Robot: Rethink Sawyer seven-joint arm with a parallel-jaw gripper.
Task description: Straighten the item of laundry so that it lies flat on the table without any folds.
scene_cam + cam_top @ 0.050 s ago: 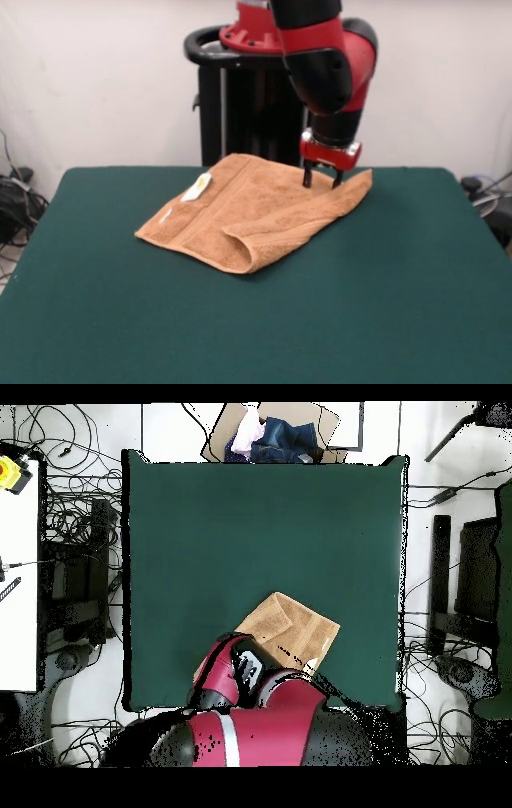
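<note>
- The towel (256, 210) lies folded over on the green table (400, 304), close to the table's far edge in the front view and about midway along that edge. In the overhead view the towel (290, 627) sits near the bottom edge of the table (260, 514), partly hidden under the arm.
- The claw (322, 179) is down at the towel's far right corner, its two dark fingers (307, 176) wide open and their tips at the cloth. They have not yet pinched a layer.
- The step in hand looks like taking hold of the top flap to open the fold. To do it well, the claw should catch only the upper layer at the corner, lift it just clear, and carry it away from the fold line, toward open table, so the layer beneath stays put.
- There is a rounded fold at the near corner, where the cloth doubles back in a soft roll; that is the fold that must go.
- The cloth is thick orange-tan terry, looped and limp, with woven bands near one end. It will sag and drag rather than slide.
- A small white tag (197, 186) lies on its top face near the left far corner.
- The table top looks felt-like and matte, likely to grip the cloth.
</note>
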